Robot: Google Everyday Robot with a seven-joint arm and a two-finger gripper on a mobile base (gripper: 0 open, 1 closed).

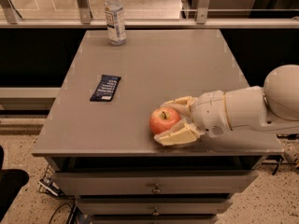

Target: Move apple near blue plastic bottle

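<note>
One camera view only, looking down at a grey table (140, 64) w/ drawers (154, 183) under it.

The apple (163, 119) sits on the table top near the front edge, a bit right of the middle in the pic. It is red-orange w/ a yellow patch, & its small dark stem points up.

The gripper (161, 122) is clasped on the apple. Its two cream fingers (180, 135) hug it: one lies along the apple's far side, the other along its near side, & both touch it. The near one sits low, right by the table's front edge. The white arm (243, 108) comes in from the right side of the pic, low over the table, w/ a big round white part at the far right.

The blue plastic bottle (115, 17) stands upright at the back of the table, near the back left corner in the pic. It has a white cap & a blue-and-white label. It is well apart from the apple.

A flat dark blue snack wrapper (105, 87) lies on the left part of the table, between the bottle & the apple, closer to the left edge. It touches no other thing.

Behind the table runs a metal rail (187, 23) w/ posts. A speckled floor (275, 204) shows at the bottom of the pic.
</note>
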